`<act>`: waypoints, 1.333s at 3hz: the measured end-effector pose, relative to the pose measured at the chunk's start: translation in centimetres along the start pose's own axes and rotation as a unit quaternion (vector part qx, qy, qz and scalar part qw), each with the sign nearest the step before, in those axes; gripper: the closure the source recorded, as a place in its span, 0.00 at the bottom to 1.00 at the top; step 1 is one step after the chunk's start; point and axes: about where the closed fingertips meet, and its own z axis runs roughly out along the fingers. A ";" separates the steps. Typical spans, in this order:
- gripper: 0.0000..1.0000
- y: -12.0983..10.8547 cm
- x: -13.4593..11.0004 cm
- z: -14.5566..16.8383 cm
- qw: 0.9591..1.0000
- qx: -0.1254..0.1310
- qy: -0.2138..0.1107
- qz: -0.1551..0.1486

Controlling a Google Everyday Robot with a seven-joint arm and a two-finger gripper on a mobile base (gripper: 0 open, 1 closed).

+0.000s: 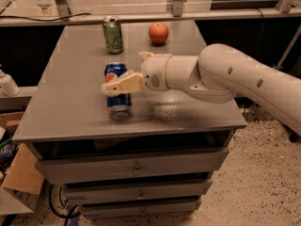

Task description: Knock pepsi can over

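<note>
my tool (123, 72), fingers spread apart, lies across the pepsi can (117, 97), now leaning, centre-left on the counter (70, 112): contact made, and it is already toppling over.

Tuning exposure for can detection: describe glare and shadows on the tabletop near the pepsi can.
Camera view: overhead light leaves a pale speckled glare patch on the grey table just right of the pepsi can; a soft dark shadow sits at the can's near side; the gripper, open at the can, has its near finger brightly lit across it.
</note>
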 end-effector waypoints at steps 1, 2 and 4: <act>0.00 -1.5 -2.1 1.1 1.000 0.008 0.000 0.000; 0.00 -2.3 -2.4 0.9 1.000 0.014 0.003 0.000; 0.00 -2.7 0.2 -2.3 1.000 0.019 0.016 -0.003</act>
